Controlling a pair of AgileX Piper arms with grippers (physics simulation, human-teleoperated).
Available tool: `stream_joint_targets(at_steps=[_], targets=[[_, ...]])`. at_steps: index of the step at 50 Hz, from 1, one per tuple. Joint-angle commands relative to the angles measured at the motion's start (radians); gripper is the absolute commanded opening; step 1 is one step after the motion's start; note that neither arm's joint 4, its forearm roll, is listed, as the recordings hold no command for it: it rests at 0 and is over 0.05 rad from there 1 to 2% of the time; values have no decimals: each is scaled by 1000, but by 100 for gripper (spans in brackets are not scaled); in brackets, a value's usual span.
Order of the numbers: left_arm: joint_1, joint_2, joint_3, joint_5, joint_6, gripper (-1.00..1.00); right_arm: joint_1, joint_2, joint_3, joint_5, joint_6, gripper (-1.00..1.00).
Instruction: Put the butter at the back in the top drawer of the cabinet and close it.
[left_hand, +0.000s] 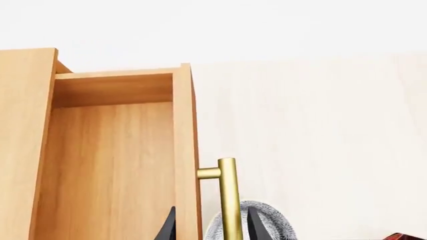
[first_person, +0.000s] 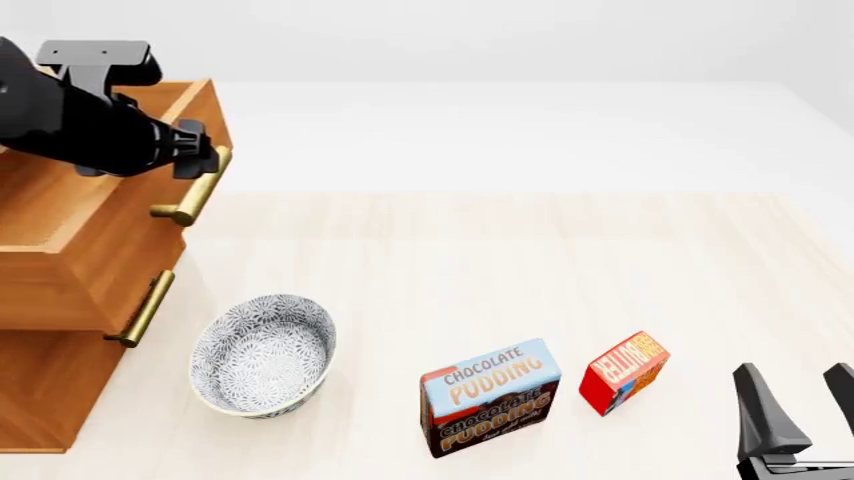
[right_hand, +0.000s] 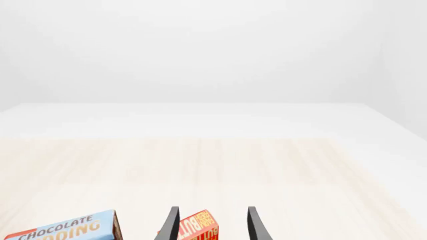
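Observation:
The butter (first_person: 623, 372), a small red box with yellow lettering, stands on the table near the front right; in the right wrist view the butter (right_hand: 199, 229) lies ahead of the fingers. My right gripper (first_person: 797, 385) is open to the right of it, apart from it. The cabinet (first_person: 54, 390) stands at the left with its top drawer (first_person: 80, 215) pulled out, and the inside of the top drawer (left_hand: 107, 165) shows bare wood. My left gripper (first_person: 207, 160) is open, its fingers either side of the brass handle (left_hand: 229, 200).
A light-blue and brown chocolate pudding box (first_person: 490, 397) stands just left of the butter. A grey patterned bowl (first_person: 263, 355) sits in front of the cabinet, below the drawer handles. The second drawer's handle (first_person: 140, 310) is under the open drawer.

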Motion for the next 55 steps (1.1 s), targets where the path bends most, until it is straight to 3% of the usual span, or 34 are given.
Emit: stream_joint_targets(at_steps=[1, 55], targets=[[-26, 13, -8, 0, -4, 100, 0, 0, 0, 0, 0, 100], [-144, 84, -67, -9, -42, 100, 0, 0, 0, 0, 0, 100]])
